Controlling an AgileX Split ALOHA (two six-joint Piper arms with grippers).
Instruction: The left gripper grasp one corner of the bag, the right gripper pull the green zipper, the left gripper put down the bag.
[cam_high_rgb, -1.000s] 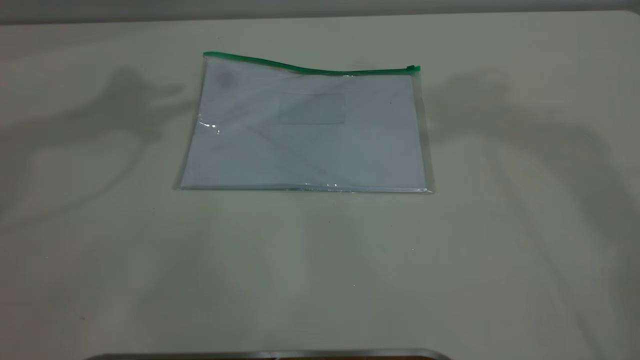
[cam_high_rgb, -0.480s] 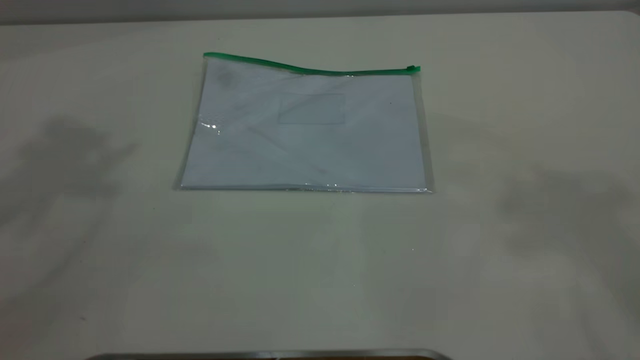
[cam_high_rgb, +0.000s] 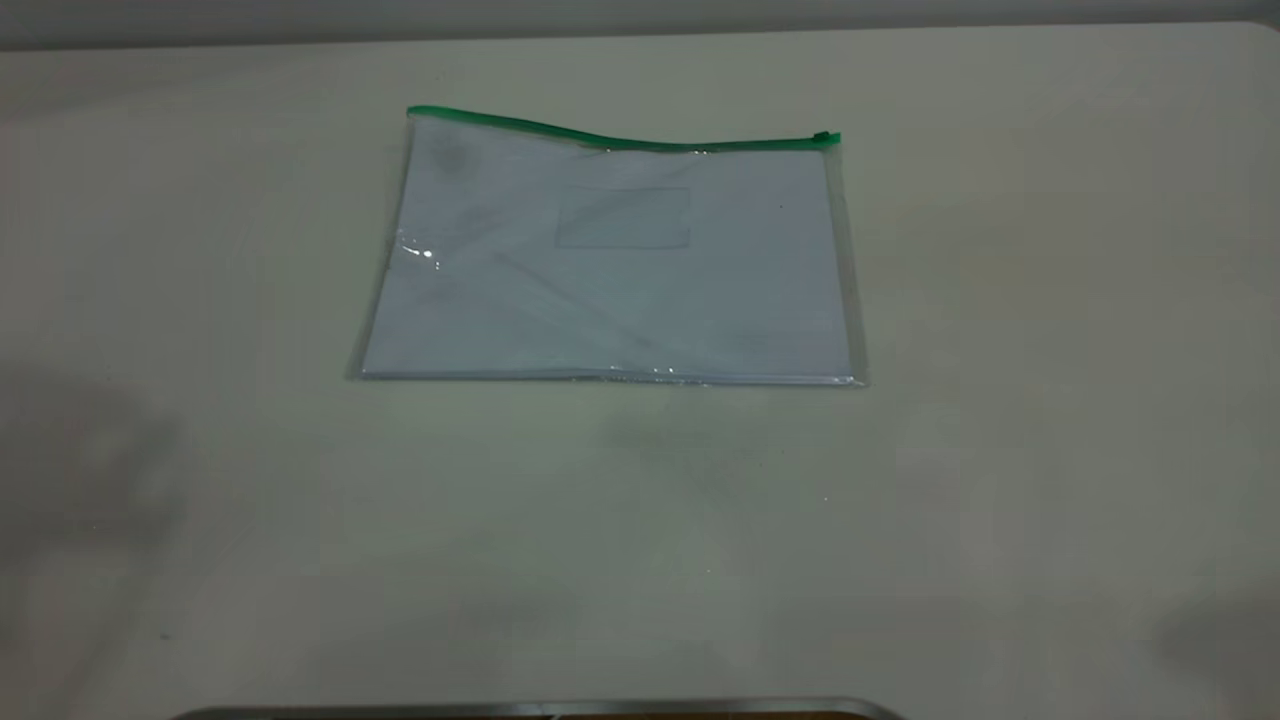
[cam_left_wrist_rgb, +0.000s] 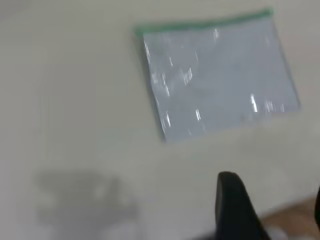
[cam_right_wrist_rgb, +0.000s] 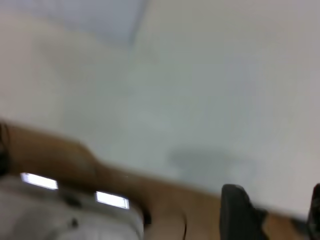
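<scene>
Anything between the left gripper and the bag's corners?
Nothing visible. The bag lies flat and alone on the table, green zipper on its far edge. In the wrist view, the left gripper has only bare table between it and the bag.

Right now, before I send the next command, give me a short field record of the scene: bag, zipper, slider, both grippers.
bag: lying flat on the table, white paper inside, nothing touching it
green zipper: along the far long edge
slider: at the right end of the zipper
left gripper: well clear of the bag, near the table edge, holding nothing
right gripper: at the table edge, away from the bag, holding nothing
</scene>
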